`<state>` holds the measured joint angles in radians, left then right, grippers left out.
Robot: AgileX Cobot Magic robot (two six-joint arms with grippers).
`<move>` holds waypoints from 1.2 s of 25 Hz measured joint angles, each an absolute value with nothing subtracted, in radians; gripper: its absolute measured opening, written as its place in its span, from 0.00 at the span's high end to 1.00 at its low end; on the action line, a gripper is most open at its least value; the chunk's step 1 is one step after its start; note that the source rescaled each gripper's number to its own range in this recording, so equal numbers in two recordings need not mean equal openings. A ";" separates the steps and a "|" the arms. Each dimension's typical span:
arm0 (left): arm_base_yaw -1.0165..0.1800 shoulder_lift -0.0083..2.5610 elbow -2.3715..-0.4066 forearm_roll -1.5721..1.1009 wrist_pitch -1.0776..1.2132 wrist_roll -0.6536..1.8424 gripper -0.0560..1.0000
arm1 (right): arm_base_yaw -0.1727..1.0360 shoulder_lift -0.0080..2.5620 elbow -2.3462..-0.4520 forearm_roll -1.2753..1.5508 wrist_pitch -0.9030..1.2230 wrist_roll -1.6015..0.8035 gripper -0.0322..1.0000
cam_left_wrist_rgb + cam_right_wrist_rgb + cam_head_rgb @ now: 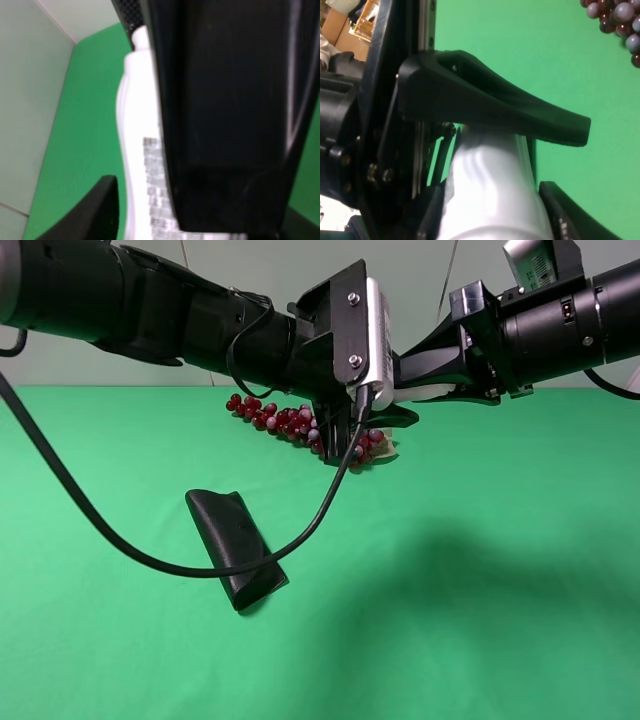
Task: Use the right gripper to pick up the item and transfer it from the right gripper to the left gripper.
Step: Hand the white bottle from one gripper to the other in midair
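The item, a white wavy bottle (418, 392) with a printed label (142, 165), hangs high above the green table between the two arms. My right gripper (405, 392) reaches in from the right and is shut on it. In the right wrist view the bottle (490, 195) is pressed between the lower left finger (495, 105) and the lower right finger (570, 215). My left gripper (385, 405) meets it from the left, mostly hidden behind its screwed bracket. In the left wrist view one finger (100, 210) lies against the bottle's side and a broad black finger (230, 115) covers the other side.
A red grape bunch (290, 420) lies on the green table (480, 620) under the grippers and shows in the right wrist view (615, 20). A black folded case (235, 545) lies at the front left. The left arm's loose cable (130, 545) hangs low over the case.
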<state>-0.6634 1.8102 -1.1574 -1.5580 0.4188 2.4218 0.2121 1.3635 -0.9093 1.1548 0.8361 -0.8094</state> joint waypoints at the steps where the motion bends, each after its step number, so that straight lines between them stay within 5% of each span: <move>1: -0.663 1.810 -1.157 -1.558 0.419 2.422 0.77 | 0.212 1.364 -0.909 1.155 0.836 -0.809 0.95; 15: -0.663 1.810 -1.157 -1.562 0.421 2.422 0.78 | 0.212 1.364 -0.909 1.155 0.834 -0.747 0.95; 17: -0.664 1.810 -1.157 -1.565 0.419 2.422 0.79 | 0.212 1.364 -0.909 1.156 0.836 -0.734 0.85; 22: -0.664 1.811 -1.157 -1.570 0.408 2.422 0.86 | 0.212 1.363 -0.909 1.157 0.831 -0.730 0.38; 30: -0.664 1.811 -1.157 -1.570 0.406 2.422 0.92 | 0.212 1.299 -0.954 1.112 0.751 -0.726 0.30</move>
